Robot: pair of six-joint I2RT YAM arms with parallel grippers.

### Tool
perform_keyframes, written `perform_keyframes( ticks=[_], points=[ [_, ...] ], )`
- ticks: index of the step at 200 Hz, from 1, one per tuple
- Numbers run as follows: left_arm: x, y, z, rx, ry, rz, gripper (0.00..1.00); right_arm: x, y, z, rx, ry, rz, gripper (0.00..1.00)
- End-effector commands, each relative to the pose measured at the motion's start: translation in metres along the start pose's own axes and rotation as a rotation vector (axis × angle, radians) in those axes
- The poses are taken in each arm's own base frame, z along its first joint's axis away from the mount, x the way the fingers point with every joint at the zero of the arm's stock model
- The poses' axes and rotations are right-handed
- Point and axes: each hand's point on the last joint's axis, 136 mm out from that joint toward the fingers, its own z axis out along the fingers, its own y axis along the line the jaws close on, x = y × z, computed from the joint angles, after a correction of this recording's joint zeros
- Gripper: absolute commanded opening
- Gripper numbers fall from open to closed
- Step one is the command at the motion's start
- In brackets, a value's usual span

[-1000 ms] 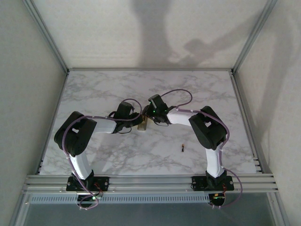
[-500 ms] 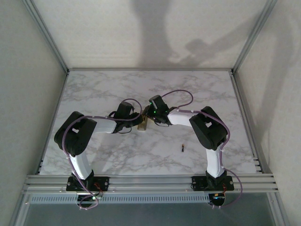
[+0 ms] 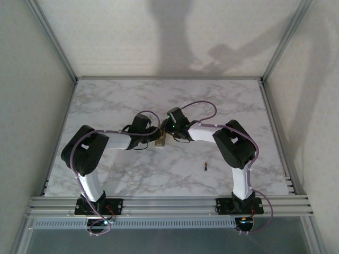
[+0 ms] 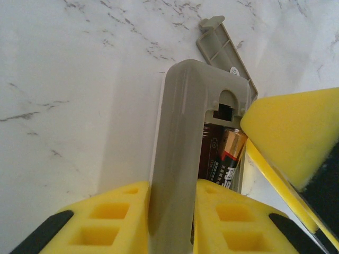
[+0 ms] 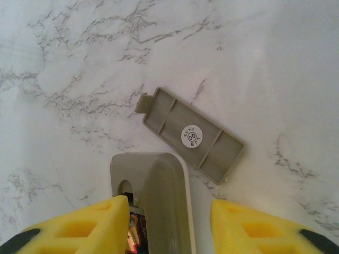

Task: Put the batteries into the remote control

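Observation:
The remote control [image 4: 183, 132] lies flat with its tan back turned up, and my left gripper [image 4: 172, 193] is shut on its body. One battery [image 4: 231, 154] lies in the open compartment, copper end up. My right gripper [image 5: 168, 203] is open astride the remote control [image 5: 159, 196]. Its left finger [image 5: 85, 225] rests on that battery [image 5: 131, 233], and its right finger stands apart from the casing. A second battery [image 3: 205, 166] lies loose on the table to the right of both grippers, which meet near the table's middle [image 3: 160, 138].
The tan battery cover [image 5: 193, 135] lies inner side up on the marble table [image 3: 106, 100], just beyond the remote. Metal frame rails [image 3: 169, 203] line the near edge and the sides.

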Motion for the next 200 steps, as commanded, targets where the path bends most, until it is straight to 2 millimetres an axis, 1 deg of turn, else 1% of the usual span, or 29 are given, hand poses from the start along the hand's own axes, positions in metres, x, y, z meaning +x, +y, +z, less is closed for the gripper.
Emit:
perform_keyframes(
  ticks=[1, 38, 62, 113, 134, 163, 200],
  points=[
    [0.033, 0.046, 0.016, -0.168, 0.084, -0.035, 0.23, 0.060, -0.027, 0.008, 0.098, 0.184, -0.072, 0.44],
    [0.031, 0.048, 0.015, -0.177, 0.079, -0.037, 0.23, 0.065, -0.041, 0.006, 0.157, 0.191, -0.065, 0.44],
    [0.031, 0.047, 0.015, -0.173, 0.079, -0.039, 0.22, 0.065, -0.045, 0.007, 0.174, 0.195, -0.071, 0.44],
    [0.031, 0.045, 0.014, -0.168, 0.079, -0.038, 0.22, 0.068, -0.061, 0.013, 0.269, 0.222, -0.110, 0.43],
    [0.030, 0.045, 0.014, -0.170, 0.076, -0.038, 0.23, 0.070, -0.069, 0.012, 0.304, 0.223, -0.108, 0.42],
    [0.031, 0.048, 0.014, -0.180, 0.076, -0.041, 0.22, 0.065, -0.073, 0.005, 0.322, 0.194, -0.103, 0.42],
    [0.032, 0.054, 0.014, -0.205, 0.076, -0.052, 0.21, 0.061, -0.068, -0.004, 0.304, 0.174, -0.108, 0.43]
  ],
)
